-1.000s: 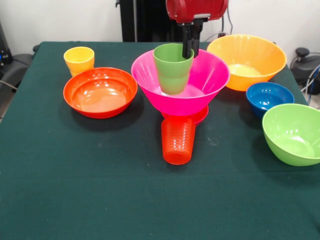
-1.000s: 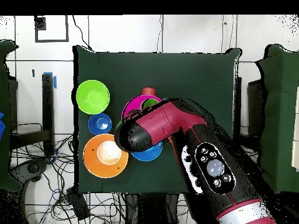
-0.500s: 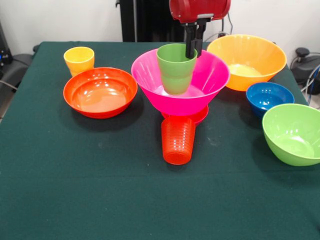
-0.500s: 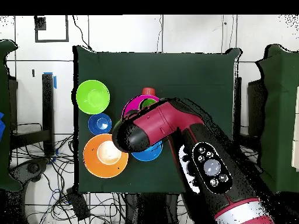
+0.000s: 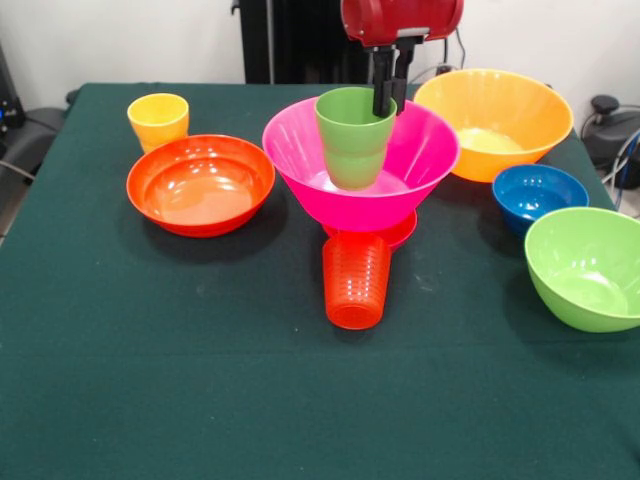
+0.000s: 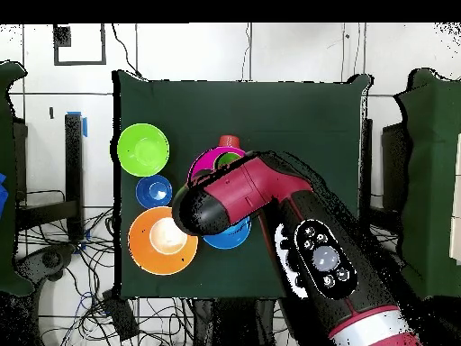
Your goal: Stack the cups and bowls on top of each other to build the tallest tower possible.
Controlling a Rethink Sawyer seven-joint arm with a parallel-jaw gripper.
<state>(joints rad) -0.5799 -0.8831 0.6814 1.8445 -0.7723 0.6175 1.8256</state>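
My gripper comes down from the top and is shut on the far right rim of the light green cup. The cup is upright inside the large pink bowl, at or just above its floor. The pink bowl rests on a small reddish-pink base. The ribbed orange-red cup lies on its side just in front of it. In the overhead view the arm covers most of the pink bowl; the green cup shows beside the arm.
In the front view, the yellow cup and the wide red-orange bowl are on the left. The yellow-orange bowl, small dark blue bowl and lime green bowl are on the right. A medium blue bowl shows overhead under the arm.
The gripper and the green cup have shifted slightly right inside the pink bowl. Nothing else moved.
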